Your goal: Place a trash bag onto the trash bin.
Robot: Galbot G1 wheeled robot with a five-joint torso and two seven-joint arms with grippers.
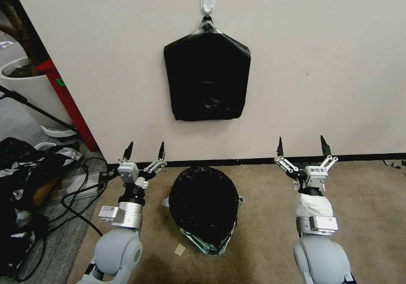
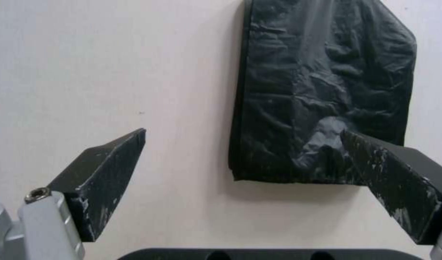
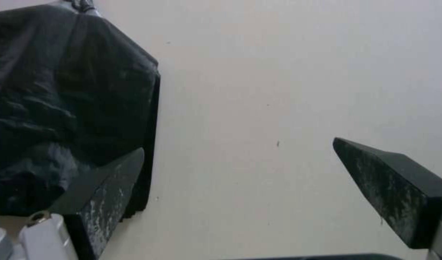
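A glossy black trash bag (image 1: 204, 206) with silvery wrinkles at its near edge sits on the carpet by the wall, draped over the trash bin. Of the bin I see just a small pale bit (image 1: 241, 200) at the bag's side. My left gripper (image 1: 145, 148) is raised to the left of the bag, open with nothing in it, pointing at the wall (image 2: 243, 131). My right gripper (image 1: 301, 146) is raised well to the right, open and holding nothing (image 3: 239, 144). Neither touches the bag.
A thick flat pack of black bags (image 1: 207, 81) hangs from a white wall hook (image 1: 207, 3) above the bin. At left stand a white planter pot (image 1: 29, 85), a red post (image 1: 67, 102) and a black-and-silver heap with cables (image 1: 25, 182). A small paper scrap (image 1: 180, 249) lies on the carpet.
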